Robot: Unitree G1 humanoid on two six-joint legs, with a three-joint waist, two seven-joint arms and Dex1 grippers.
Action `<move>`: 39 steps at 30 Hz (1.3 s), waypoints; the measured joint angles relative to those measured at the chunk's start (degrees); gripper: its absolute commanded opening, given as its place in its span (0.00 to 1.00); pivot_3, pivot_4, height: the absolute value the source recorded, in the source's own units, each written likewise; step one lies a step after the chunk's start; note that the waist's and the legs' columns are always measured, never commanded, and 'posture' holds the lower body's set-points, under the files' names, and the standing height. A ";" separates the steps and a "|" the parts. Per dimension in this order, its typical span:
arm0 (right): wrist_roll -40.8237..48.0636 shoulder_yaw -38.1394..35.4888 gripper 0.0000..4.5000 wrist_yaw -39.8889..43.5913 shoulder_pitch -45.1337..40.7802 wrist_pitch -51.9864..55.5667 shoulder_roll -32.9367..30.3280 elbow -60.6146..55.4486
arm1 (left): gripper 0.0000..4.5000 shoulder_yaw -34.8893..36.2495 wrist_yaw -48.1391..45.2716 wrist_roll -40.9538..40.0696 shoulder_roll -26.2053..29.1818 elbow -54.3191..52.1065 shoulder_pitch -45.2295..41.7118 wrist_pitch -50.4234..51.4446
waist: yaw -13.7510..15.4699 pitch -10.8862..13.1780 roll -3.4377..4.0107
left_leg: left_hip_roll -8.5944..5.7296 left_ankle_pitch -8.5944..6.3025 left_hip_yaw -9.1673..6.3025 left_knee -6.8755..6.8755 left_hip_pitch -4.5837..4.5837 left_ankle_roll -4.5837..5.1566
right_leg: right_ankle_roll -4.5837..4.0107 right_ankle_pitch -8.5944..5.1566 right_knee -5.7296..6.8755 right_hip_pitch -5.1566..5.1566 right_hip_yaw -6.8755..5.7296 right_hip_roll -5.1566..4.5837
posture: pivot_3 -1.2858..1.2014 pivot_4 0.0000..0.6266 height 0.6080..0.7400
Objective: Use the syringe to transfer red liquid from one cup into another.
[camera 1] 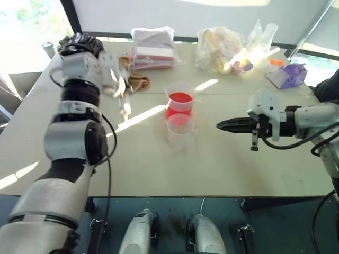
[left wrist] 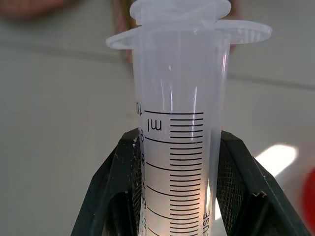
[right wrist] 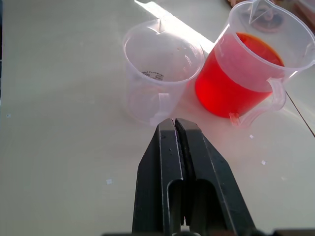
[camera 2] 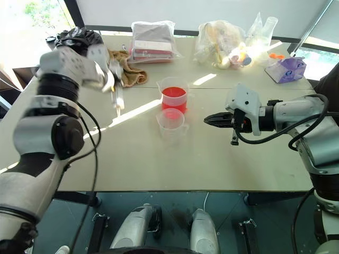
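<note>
The clear syringe hangs tip-down above the table, left of the cups, its flange uppermost. My left gripper is shut on its barrel, one black finger on each side. The cup with the red liquid stands mid-table. Just in front of it, touching or nearly so, stands the empty clear cup. My right gripper is shut and empty. It hovers right of the cups, pointing at them. In the right wrist view its fingertips sit just short of the empty cup, with the red cup beside it.
Along the table's far edge lie a bagged stack of cloths, a brown rag, a clear bag of small items, a purple pack and a black bundle. The near table edge runs below the cups.
</note>
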 measured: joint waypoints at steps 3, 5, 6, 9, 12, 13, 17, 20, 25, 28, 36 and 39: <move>0.08 -0.57 0.00 -1.94 1.19 0.19 0.66 -0.84 | 0.31 -0.41 -8.89 -2.01 1.50 -5.60 -2.90 -4.02 | 0.20 -0.01 0.01 | 0.00 0.00 -0.01 -0.01 0.02 0.01 | 0.00 0.00 -0.05 0.07 -0.02 0.00 | 0.52 0.24 1.00; 0.10 -1.51 0.00 -3.96 1.86 0.18 1.94 -1.55 | 0.31 -0.19 -16.21 -4.50 1.10 -7.85 -3.97 -7.55 | 0.33 -0.01 0.01 | 0.00 0.01 -0.01 0.04 0.02 0.02 | 0.00 0.00 -0.08 0.13 -0.04 -0.02 | 0.52 0.24 1.00; 0.06 -1.81 0.00 -4.93 1.93 0.18 2.37 -1.57 | 0.31 -0.17 -19.38 -5.59 0.33 -8.57 -4.16 -9.63 | 0.36 -0.01 0.01 | -0.01 0.01 -0.01 0.07 0.03 0.02 | 0.05 0.03 -0.12 0.18 -0.04 -0.02 | 0.52 0.24 1.00; 0.11 -2.05 0.00 -6.85 1.93 0.18 3.41 -1.89 | 0.31 -1.23 -26.09 -6.96 -1.47 -9.67 -3.98 -13.77 | 0.08 -0.01 0.01 | -0.02 0.06 -0.01 0.09 0.05 0.13 | 0.08 0.13 -0.15 0.20 -0.02 -0.01 | 0.52 0.24 1.00; 0.44 -3.88 0.00 -11.42 1.74 0.25 7.18 -2.13 | 0.31 -3.63 -36.13 -8.72 -4.63 -14.91 1.24 -18.70 | 0.04 -0.02 0.04 | 0.03 0.09 0.01 0.05 0.17 0.19 | 0.07 0.13 -0.12 0.25 -0.01 0.00 | 0.52 0.24 1.00; 0.45 -4.39 0.00 -13.39 1.31 0.32 8.68 -2.17 | 0.31 -4.77 -39.23 -9.31 -6.58 -16.42 3.86 -20.61 | 0.05 -0.03 0.05 | 0.03 0.09 0.02 0.06 0.19 0.20 | 0.07 0.13 -0.11 0.27 -0.01 0.00 | 0.52 0.24 1.00; 1.97 -6.24 0.00 -18.84 -0.68 4.01 10.74 -3.10 | 0.31 -10.27 -47.51 -7.65 -9.10 -16.70 13.82 -30.95 | -0.17 -0.03 0.05 | 0.05 0.12 0.04 0.07 0.11 0.24 | 0.02 0.16 -0.10 0.15 0.03 0.02 | 0.52 0.24 1.00; 3.47 -8.09 0.00 -22.70 -3.72 8.51 11.86 -2.30 | 0.31 -10.63 -49.46 -5.89 -9.08 -14.48 16.51 -37.90 | -0.09 -0.03 0.05 | 0.07 0.12 0.04 0.07 0.06 0.26 | 0.00 0.17 -0.10 0.09 0.03 0.02 | 0.52 0.24 1.00; 7.75 -9.81 0.06 -26.97 -12.59 14.46 13.85 -0.80 | 0.31 -10.42 -49.37 -3.36 -9.86 -11.64 17.80 -50.10 | 0.40 -0.03 0.05 | 0.05 0.03 0.00 0.14 0.02 0.47 | -0.01 0.18 -0.17 0.17 -0.02 -0.05 | 0.52 0.24 1.00; 9.71 -9.92 0.29 -27.67 -16.07 16.67 14.62 -0.09 | 0.31 -9.31 -47.40 -2.78 -10.93 -8.92 17.62 -55.44 | 0.30 -0.03 0.05 | 0.01 -0.04 0.01 0.20 -0.10 0.63 | 0.09 0.25 -0.29 0.14 -0.02 -0.08 | 0.52 0.24 1.00; 11.71 -8.47 0.41 -28.77 -18.65 18.35 16.86 1.00 | 0.31 -7.65 -46.34 -4.49 -12.99 -7.48 15.83 -54.70 | 0.09 -0.03 0.05 | -0.04 0.00 0.06 0.27 -0.53 0.83 | 0.24 0.33 -0.33 -0.17 -0.04 -0.05 | 0.52 0.24 1.00; 12.86 -8.49 0.41 -29.20 -20.54 19.30 16.99 1.01 | 0.31 -7.05 -47.41 -7.00 -12.98 -9.63 15.70 -49.85 | 0.09 -0.03 0.05 | -0.04 0.01 0.06 0.27 -0.53 0.84 | 0.24 0.33 -0.33 -0.17 -0.05 -0.04 | 0.52 0.24 1.00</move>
